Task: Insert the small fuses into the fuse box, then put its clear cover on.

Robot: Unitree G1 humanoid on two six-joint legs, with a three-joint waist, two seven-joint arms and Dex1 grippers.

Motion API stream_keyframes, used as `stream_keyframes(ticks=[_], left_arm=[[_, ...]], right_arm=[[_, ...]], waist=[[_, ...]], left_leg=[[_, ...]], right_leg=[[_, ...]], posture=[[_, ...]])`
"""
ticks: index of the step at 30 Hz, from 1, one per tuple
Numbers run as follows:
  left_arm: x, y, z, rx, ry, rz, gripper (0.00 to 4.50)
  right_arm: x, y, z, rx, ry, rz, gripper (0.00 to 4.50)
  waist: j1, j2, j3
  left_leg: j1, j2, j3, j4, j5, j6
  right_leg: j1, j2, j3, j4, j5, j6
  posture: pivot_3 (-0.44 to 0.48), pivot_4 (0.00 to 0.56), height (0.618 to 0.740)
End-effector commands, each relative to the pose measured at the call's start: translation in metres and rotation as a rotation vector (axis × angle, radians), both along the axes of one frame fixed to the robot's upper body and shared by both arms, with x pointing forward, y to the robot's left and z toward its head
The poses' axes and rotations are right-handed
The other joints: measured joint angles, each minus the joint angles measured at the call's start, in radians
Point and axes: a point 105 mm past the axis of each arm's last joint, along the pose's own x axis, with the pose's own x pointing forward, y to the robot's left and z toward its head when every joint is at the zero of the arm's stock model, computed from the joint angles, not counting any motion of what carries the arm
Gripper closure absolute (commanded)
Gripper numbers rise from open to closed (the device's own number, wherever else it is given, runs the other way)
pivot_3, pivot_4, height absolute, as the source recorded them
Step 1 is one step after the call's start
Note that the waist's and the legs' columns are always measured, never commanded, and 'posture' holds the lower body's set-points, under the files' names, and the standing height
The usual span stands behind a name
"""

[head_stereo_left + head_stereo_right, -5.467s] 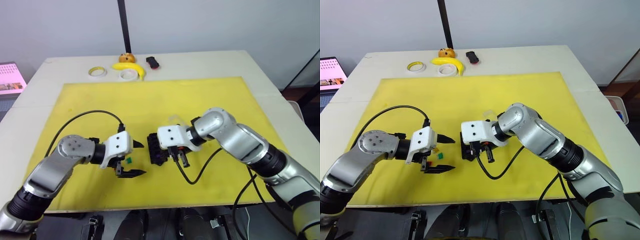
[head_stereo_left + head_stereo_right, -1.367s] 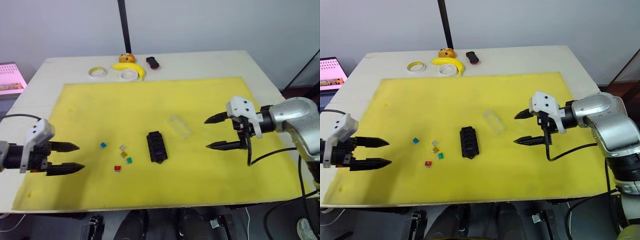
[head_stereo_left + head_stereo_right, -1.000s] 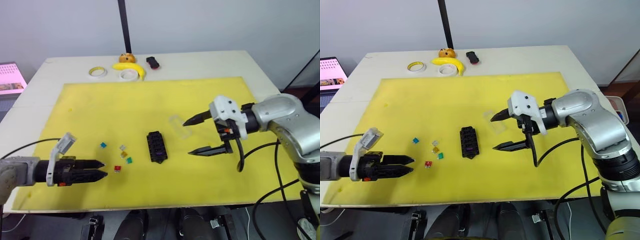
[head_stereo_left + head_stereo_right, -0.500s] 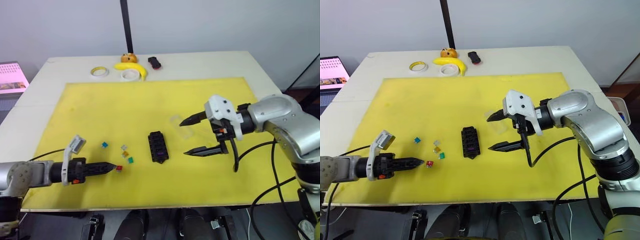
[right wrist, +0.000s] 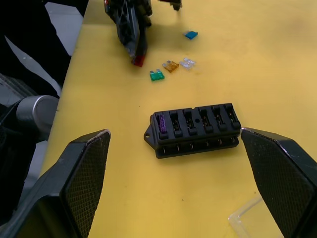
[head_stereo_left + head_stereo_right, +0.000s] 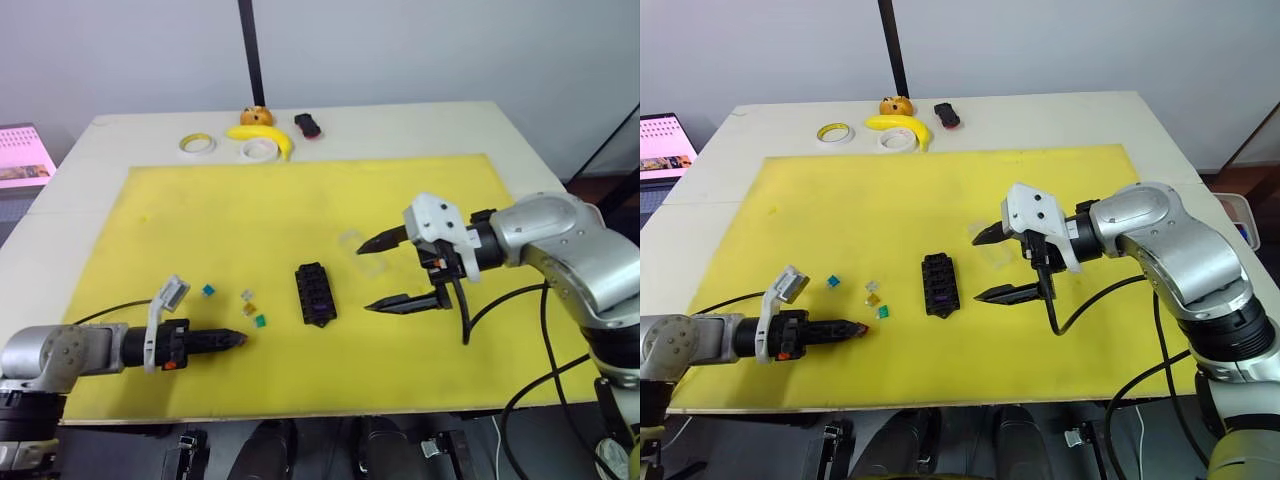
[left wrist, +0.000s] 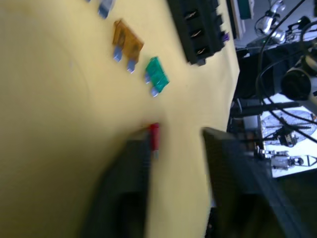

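The black fuse box (image 6: 314,293) lies mid-mat, with a purple fuse (image 5: 163,124) in one end slot. Left of it lie blue (image 6: 208,290), grey (image 6: 246,295), yellow (image 6: 250,309) and green (image 6: 259,320) small fuses. My left gripper (image 6: 240,340) lies low on the mat, its fingers either side of the red fuse (image 7: 154,136). That fuse sits against one finger (image 7: 129,188), with a gap to the other. My right gripper (image 6: 365,277) hovers open just right of the fuse box. The clear cover (image 6: 362,250) lies by its upper fingertip.
The yellow mat (image 6: 300,200) covers most of the table. At the back edge are two tape rolls (image 6: 195,145), a banana (image 6: 262,135), an orange object (image 6: 255,116) and a small black-and-red object (image 6: 306,123). A screen (image 6: 22,155) sits far left.
My left gripper moved left and down to the red fuse and its fingers narrowed around it. My right gripper rose and moved right away from the fuse box, opening wide.
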Motion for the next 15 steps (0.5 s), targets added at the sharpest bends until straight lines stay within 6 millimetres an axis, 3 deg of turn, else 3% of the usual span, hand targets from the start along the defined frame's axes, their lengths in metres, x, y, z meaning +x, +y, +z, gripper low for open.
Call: stream_keyframes(ticks=[1,15], left_arm=[[-0.002,0.007,-0.008,0.028,0.021,0.017,2.77],[0.003,0.021,-0.009,0.050,0.001,0.076,2.77]], right_arm=[[-0.004,0.005,0.011,0.003,-0.065,0.029,0.00],[-0.003,0.009,0.010,0.007,-0.066,0.040,0.00]], waist=[[0.000,0.000,0.000],[-0.004,0.000,0.000]], left_leg=[[0.000,0.000,0.000,0.000,0.000,0.000],[0.000,0.000,0.000,0.000,0.000,0.000]], right_leg=[[0.000,0.000,0.000,0.000,0.000,0.000],[0.000,0.000,0.000,0.000,0.000,0.000]], posture=[[0.000,0.150,0.740],[0.000,0.150,0.740]])
